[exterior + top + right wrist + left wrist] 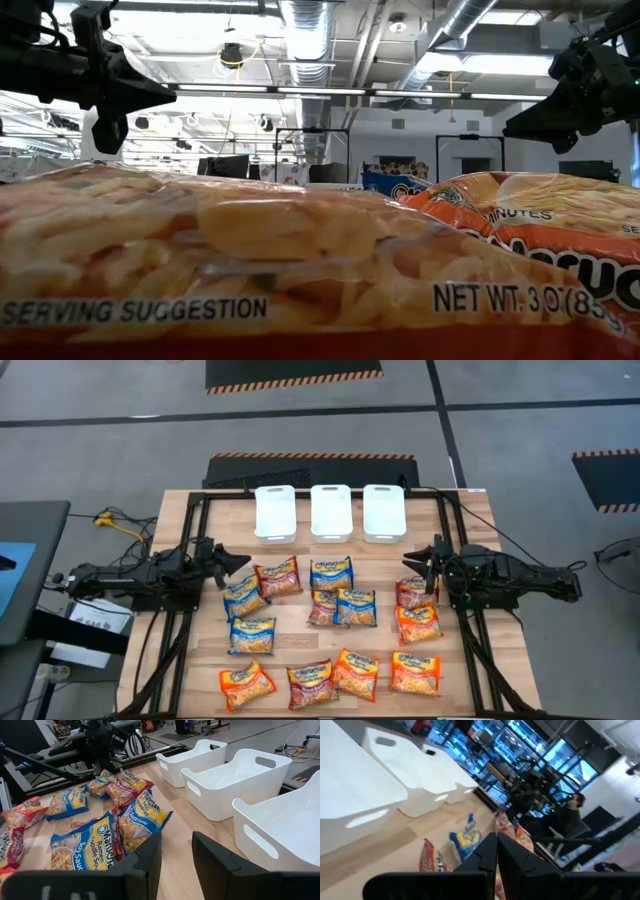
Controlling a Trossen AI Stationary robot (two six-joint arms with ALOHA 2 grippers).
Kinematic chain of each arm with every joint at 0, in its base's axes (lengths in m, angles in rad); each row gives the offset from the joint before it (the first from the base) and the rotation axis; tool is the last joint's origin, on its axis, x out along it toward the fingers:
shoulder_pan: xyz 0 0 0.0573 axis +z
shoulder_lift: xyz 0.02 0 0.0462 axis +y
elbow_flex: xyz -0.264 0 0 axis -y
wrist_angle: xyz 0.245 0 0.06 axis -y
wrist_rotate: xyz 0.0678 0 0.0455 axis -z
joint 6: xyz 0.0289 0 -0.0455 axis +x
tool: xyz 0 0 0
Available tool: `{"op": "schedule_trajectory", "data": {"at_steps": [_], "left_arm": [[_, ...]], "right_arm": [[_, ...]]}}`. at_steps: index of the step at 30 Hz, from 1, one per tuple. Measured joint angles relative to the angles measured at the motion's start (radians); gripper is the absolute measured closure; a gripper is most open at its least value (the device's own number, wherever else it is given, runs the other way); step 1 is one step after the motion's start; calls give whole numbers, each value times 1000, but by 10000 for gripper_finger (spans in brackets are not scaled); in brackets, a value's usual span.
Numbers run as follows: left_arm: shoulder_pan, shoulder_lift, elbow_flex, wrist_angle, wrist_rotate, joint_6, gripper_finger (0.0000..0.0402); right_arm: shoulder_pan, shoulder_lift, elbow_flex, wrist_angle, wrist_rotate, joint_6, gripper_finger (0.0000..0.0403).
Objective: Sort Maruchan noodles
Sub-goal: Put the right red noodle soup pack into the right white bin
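Several Maruchan noodle packets lie flat on the wooden table (190,660). Blue ones include (331,572), dark red ones (279,575), and orange ones (418,623). In the low view a dark red packet (250,260) fills the foreground. My left gripper (238,561) (496,839) is shut on nothing. It hovers level at the table's left side, beside a blue packet (245,596). My right gripper (410,560) (176,842) hovers open at the right side, above a dark red packet (415,592), with nothing between its fingers.
Three white bins (274,512) (331,512) (384,512) stand side by side along the table's far edge. Black frame rails (195,520) run along both sides of the table. In the left wrist view a person (575,807) shows beyond the table.
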Motion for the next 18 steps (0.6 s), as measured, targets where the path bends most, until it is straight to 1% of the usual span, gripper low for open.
{"op": "schedule_trajectory", "data": {"at_steps": [5, 13, 18], "left_arm": [[0, 0, 2, -8, -9, -57, 400], [0, 0, 3, -14, -12, -64, 400], [0, 0, 3, -12, -79, -65, 400]], "right_arm": [[0, 0, 0, 0, 0, 0, 269], [0, 0, 0, 7, 1, 0, 269], [-7, 0, 0, 57, 2, 26, 269]]}}
